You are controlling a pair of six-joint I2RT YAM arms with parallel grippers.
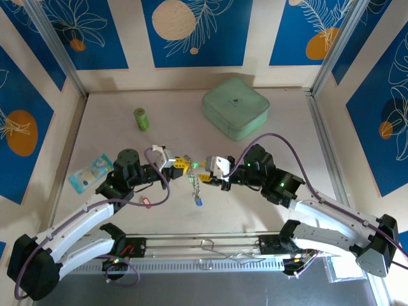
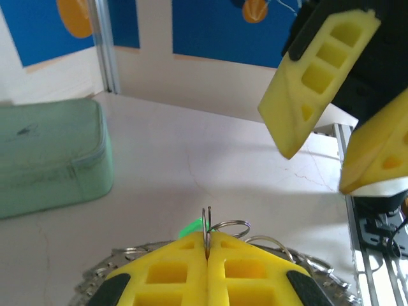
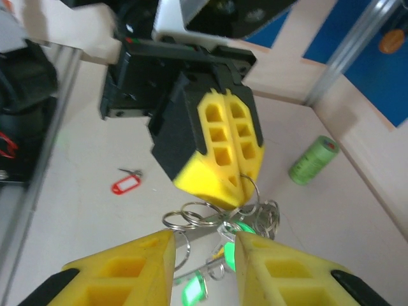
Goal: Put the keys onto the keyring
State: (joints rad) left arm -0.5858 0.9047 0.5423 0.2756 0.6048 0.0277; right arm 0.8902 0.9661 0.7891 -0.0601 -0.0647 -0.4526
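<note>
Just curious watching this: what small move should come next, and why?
Probably close the right gripper, open beside the keyring, on the keyring; the left gripper is shut on the keyring, which carries green-tagged keys.

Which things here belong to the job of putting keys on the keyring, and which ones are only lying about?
Job: keyring, split ring pinched in the left claw, green-tagged key, red-tagged key, open right claw.
Lying about: green cylinder, pale green box, blue-and-white packet.
</note>
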